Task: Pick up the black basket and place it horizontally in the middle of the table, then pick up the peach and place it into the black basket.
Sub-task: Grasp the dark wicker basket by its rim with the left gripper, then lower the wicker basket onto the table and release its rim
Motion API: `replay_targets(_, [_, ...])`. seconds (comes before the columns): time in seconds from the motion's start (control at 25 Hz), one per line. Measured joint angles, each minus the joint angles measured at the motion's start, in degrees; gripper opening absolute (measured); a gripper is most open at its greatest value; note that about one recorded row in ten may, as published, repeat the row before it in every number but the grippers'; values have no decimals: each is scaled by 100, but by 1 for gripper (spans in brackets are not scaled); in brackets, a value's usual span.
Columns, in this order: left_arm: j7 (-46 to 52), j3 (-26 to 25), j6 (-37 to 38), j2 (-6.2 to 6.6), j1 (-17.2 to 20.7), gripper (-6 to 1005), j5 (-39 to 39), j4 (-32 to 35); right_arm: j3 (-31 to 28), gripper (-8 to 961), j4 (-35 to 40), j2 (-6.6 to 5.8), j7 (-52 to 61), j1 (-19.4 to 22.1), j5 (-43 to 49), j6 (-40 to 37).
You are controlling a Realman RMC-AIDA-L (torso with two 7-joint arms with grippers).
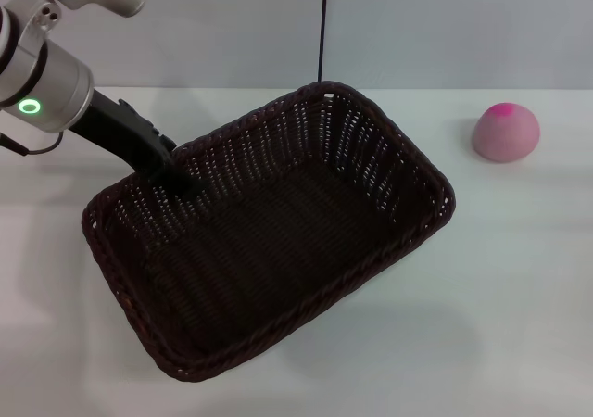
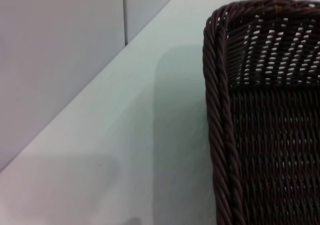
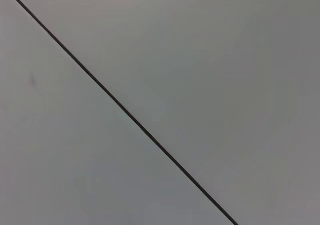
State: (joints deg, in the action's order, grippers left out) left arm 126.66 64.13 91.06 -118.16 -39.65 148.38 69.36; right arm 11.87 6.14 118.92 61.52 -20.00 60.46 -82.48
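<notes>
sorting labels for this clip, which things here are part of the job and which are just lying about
Part of the job:
- basket, set at a slant on the table
- peach, on the table to the basket's right, apart from it
- left tool, at the basket's far left rim

Just there:
- thin black cable running down the back wall

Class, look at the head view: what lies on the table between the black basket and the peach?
Nothing: only bare white table separates the black basket from the peach.
</notes>
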Motion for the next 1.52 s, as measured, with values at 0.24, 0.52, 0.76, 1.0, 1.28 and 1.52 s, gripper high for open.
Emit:
replay_targets(0.24, [51,99,-65,-3,12,690,34,-23,0,465,-8,0,0,0,0,76])
replay_targets(0.52, [52,135,-69,0,7,476,41,-48,0,464,-8,0,1,-4,0,76])
replay_targets(0.76, [-9,134,-37,6,3,267,11,-14,0,464,-7,0,1,-22,0,123])
replay_targets(1.0, [-121,24,-16,16,40,212,-30,163,0,465,-7,0,1,-17,0,132])
replay_targets(1.28, [-677,-924,165,48,139,208,-848,385,0,465,-7,0,1,3,0,160])
replay_targets(1.52, [-1029,-1493,355,72,204,204,-1198,532,-1,464,-7,0,1,6,0,206])
